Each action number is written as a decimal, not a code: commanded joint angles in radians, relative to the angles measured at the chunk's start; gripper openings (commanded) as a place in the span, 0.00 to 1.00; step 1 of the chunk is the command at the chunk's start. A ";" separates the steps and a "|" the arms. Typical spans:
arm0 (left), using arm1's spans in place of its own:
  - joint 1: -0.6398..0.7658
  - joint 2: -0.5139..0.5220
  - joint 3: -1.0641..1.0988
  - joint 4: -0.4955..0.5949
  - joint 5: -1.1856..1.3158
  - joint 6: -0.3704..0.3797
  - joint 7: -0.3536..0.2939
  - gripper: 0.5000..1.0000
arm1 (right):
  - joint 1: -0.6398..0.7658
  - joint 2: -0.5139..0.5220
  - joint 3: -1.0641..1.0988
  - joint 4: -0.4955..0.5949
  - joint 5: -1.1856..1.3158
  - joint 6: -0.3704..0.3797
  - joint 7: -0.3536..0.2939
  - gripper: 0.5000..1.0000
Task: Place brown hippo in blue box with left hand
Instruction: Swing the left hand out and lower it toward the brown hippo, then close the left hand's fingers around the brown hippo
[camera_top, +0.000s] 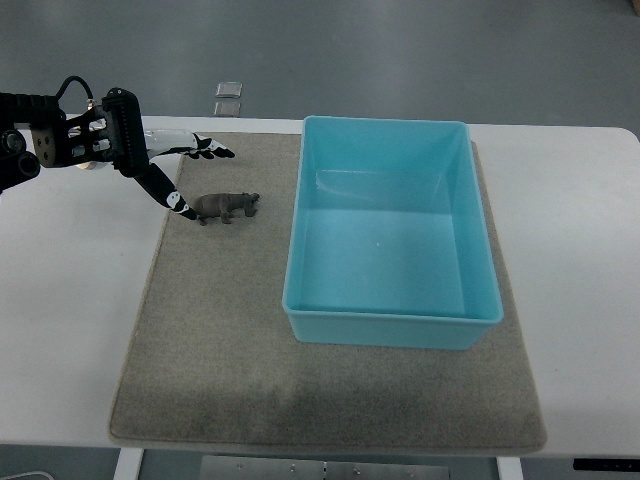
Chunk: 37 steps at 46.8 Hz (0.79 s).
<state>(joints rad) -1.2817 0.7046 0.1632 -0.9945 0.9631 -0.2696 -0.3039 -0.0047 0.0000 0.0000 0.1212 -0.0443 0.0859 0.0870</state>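
A small brown hippo lies on the grey mat, just left of the light blue box. The box is a shallow rectangular tub and holds nothing. My left hand comes in from the left edge, black and white with black fingertips. Its fingers are spread open. One finger points right above the hippo, and the thumb tip sits right beside the hippo's rear end. I cannot tell whether it touches. Nothing is held.
The mat lies on a white table. Two small square plates sit on the floor beyond the table's far edge. The box takes up the right half of the mat.
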 joint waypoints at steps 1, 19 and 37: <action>0.007 -0.008 0.001 0.007 0.000 0.012 0.000 0.98 | 0.000 0.000 0.000 0.000 0.001 0.000 0.000 0.87; 0.025 -0.100 0.019 0.077 0.008 0.030 0.003 0.98 | 0.000 0.000 0.000 0.000 0.001 0.000 -0.001 0.87; 0.025 -0.106 0.036 0.077 0.088 0.076 0.002 0.87 | 0.000 0.000 0.000 0.000 0.001 0.000 0.000 0.87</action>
<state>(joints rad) -1.2559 0.5978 0.1993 -0.9174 1.0507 -0.1981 -0.3021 -0.0047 0.0000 0.0000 0.1212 -0.0440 0.0859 0.0872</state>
